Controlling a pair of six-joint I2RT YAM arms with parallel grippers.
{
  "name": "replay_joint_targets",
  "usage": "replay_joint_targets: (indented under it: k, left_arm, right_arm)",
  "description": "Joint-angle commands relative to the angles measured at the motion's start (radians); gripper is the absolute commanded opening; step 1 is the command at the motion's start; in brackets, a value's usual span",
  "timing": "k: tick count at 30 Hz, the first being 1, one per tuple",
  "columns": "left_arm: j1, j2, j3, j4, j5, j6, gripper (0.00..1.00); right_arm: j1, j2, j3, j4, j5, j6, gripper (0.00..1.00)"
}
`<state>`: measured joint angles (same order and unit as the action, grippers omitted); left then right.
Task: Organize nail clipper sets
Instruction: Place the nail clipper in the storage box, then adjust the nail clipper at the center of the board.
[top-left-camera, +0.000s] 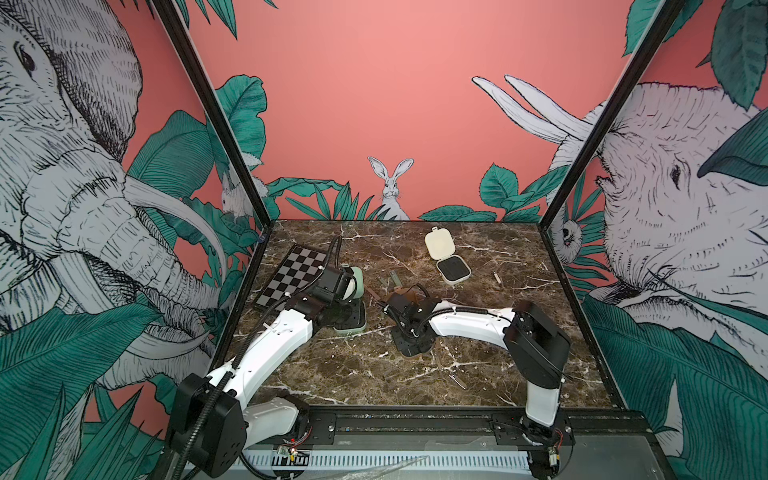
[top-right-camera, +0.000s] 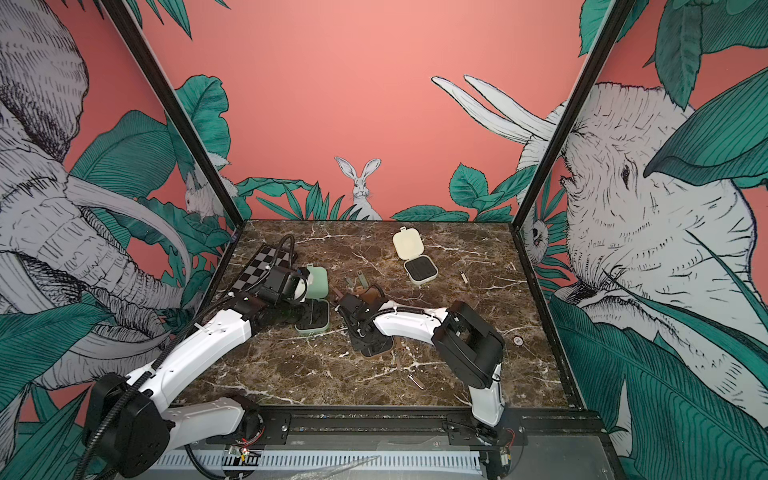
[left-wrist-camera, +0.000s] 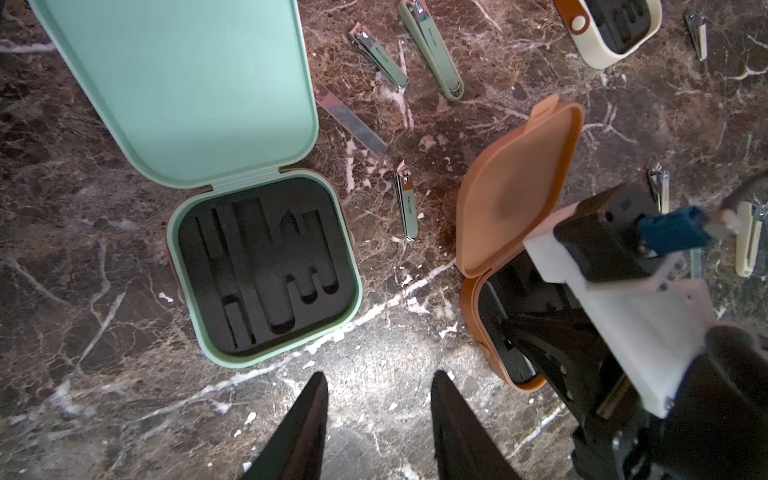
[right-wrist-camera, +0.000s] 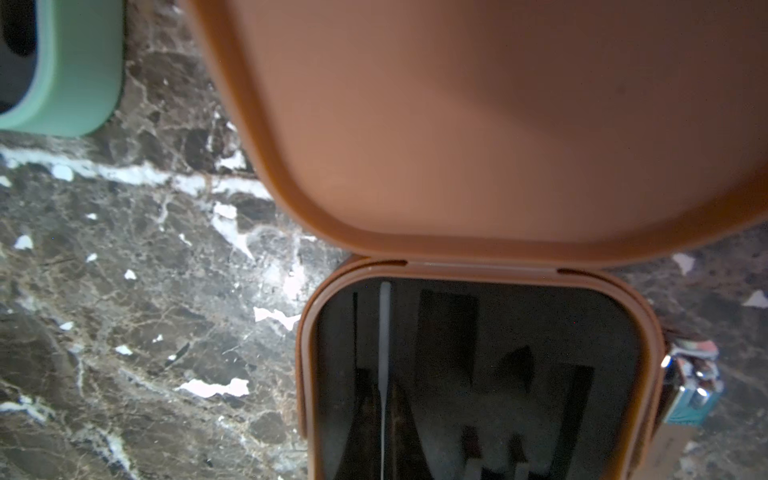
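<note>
The mint green case (left-wrist-camera: 187, 83) lies open, and its black insert (left-wrist-camera: 266, 266) has nothing in its slots. My left gripper (left-wrist-camera: 380, 386) hangs open over bare marble just beside that case's base. The brown case (right-wrist-camera: 478, 124) is open too. Over its insert (right-wrist-camera: 478, 374), my right gripper (right-wrist-camera: 385, 419) is shut on a slim white tool (right-wrist-camera: 384, 324) that points toward the hinge. The cream case (top-left-camera: 440, 245) lies open at the back, also seen in the other top view (top-right-camera: 409, 245). Mint clippers (left-wrist-camera: 380, 58) and a file (left-wrist-camera: 351, 120) lie loose between the cases.
A black-and-grey checkerboard (top-left-camera: 291, 274) lies at the back left, under the left arm. A small cream tool (top-left-camera: 496, 277) lies right of the cream case. Another slim tool (top-left-camera: 457, 380) lies near the table's front. Printed walls close three sides.
</note>
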<state>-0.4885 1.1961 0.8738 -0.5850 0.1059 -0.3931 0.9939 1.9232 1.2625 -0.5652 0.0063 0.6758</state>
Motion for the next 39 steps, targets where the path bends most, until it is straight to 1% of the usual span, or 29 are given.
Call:
replay_joint_targets:
  k: [1, 3, 4, 6, 9, 12, 15, 20, 22, 26, 34, 39]
  left_arm:
    - [-0.002, -0.031, 0.007, -0.028, -0.021, -0.010, 0.44]
    - [-0.003, -0.032, 0.008, -0.030, -0.021, -0.009, 0.44]
    - [-0.002, -0.031, 0.008, -0.030, -0.021, -0.010, 0.44]
    - [-0.003, -0.032, 0.010, -0.031, -0.021, -0.011, 0.43]
    - [-0.002, -0.030, 0.016, -0.029, -0.021, -0.011, 0.44]
    - [-0.002, -0.024, 0.027, -0.032, -0.020, -0.009, 0.44]
    - [-0.002, -0.020, 0.033, -0.035, -0.015, -0.007, 0.44]
    - [-0.002, -0.018, 0.026, -0.022, 0.011, -0.016, 0.44]
    - [-0.002, -0.018, 0.020, -0.010, 0.027, -0.031, 0.44]
    - [-0.003, -0.017, 0.008, 0.024, 0.050, -0.058, 0.45]
    - [-0.003, -0.016, 0.004, 0.023, 0.054, -0.064, 0.45]
    - [-0.004, -0.015, 0.002, 0.024, 0.054, -0.063, 0.45]
  right_arm:
    - [-0.004, 0.117, -0.078, -0.056, -0.034, -0.001, 0.00]
    - [-0.003, 0.079, -0.064, -0.072, -0.021, -0.007, 0.00]
    - [-0.004, 0.054, -0.052, -0.080, -0.016, -0.010, 0.02]
    - [-0.003, 0.002, -0.010, -0.115, 0.010, -0.025, 0.19]
    - [-0.005, -0.064, 0.059, -0.162, 0.057, -0.050, 0.34]
    - [-0.005, -0.109, 0.131, -0.218, 0.098, -0.072, 0.42]
    - [-0.016, -0.167, 0.144, -0.251, 0.137, -0.083, 0.49]
    - [-0.113, -0.273, 0.030, -0.246, 0.131, -0.108, 0.49]
    - [-0.160, -0.283, -0.020, -0.254, 0.110, -0.133, 0.41]
    - [-0.233, -0.267, -0.102, -0.222, 0.058, -0.176, 0.36]
    - [-0.247, -0.197, -0.146, -0.160, 0.018, -0.193, 0.36]
    - [-0.246, -0.161, -0.143, -0.144, -0.005, -0.194, 0.36]
